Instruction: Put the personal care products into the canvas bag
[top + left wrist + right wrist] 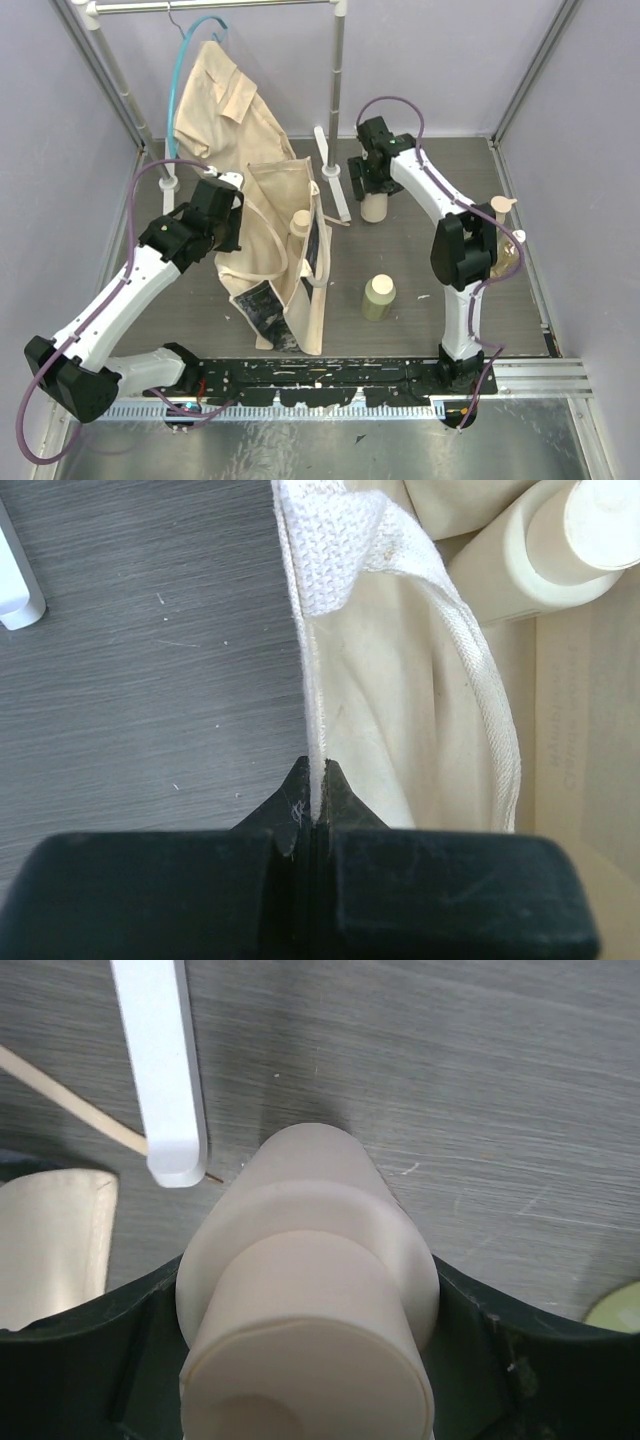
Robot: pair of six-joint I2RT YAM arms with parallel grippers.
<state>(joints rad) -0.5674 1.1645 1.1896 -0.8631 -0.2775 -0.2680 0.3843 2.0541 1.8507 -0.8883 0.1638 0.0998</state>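
The cream canvas bag (285,250) stands open mid-table, its dark printed panel facing the near side. A cream bottle (300,220) sits inside it, also seen in the left wrist view (560,540). My left gripper (228,215) is shut on the bag's left rim (318,730), holding it open. My right gripper (372,185) is shut on a cream bottle (374,208) with a round cap (310,1300) that stands on the table right of the bag. A yellow-green bottle (378,297) stands nearer. An amber bottle (505,255) is partly hidden behind the right arm.
A clothes rack at the back holds a tan shirt (225,110) on a teal hanger. Its white foot (335,190) lies between the bag and the held bottle, close to the right gripper (160,1070). Purple walls close in on both sides.
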